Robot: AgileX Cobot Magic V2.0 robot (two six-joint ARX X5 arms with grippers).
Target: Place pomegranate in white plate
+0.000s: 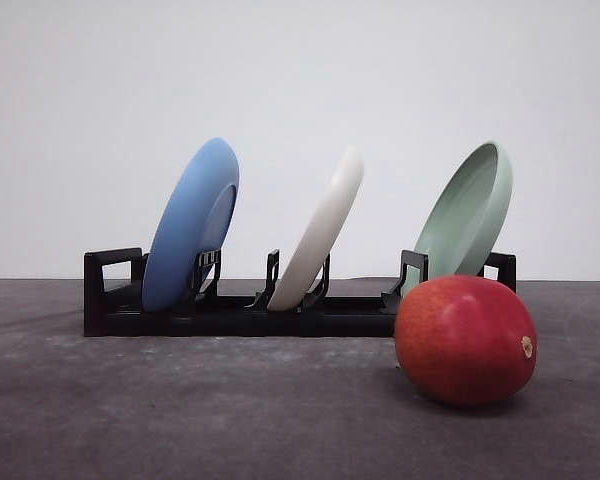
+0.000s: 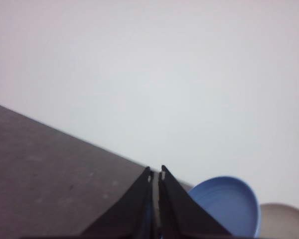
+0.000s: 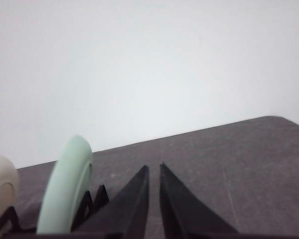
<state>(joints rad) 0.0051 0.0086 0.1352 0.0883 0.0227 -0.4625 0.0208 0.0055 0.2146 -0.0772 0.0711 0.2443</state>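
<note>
Looking forward over the dark grey bench (image 1: 180, 400), we see a black rack (image 1: 230, 305) standing across the middle, with three plates leaning in its slots, each one tilted to the right. The blue plate (image 1: 192, 222) sits in the left slot, the white plate (image 1: 322, 228) in the middle slot, and the pale green plate (image 1: 470, 215) in the right slot. The plates stand apart from one another.

The pomegranate (image 1: 465, 340) lies on the bench at the near right, in front of the rack's right end and below the green plate as the front view shows it. It is red with faint yellowish patches, and its small tan stem spot faces right. It rests on the bench, not in any plate, and nothing touches it.

From the left wrist view we see our left hand (image 2: 156, 175) with its two black fingers (image 2: 134, 209) brought together, only a thin slit between the tips, and nothing held. Beyond them are the blue plate (image 2: 229, 204) and part of the white plate (image 2: 284, 221).

From the right wrist view we see our right hand (image 3: 153, 169) with its fingers (image 3: 179, 204) nearly together too, a narrow gap between the tips, and nothing between them. Beyond them stand the green plate (image 3: 65, 189) on edge, the rack (image 3: 89, 204), and the rim of the white plate (image 3: 1, 189).
</note>
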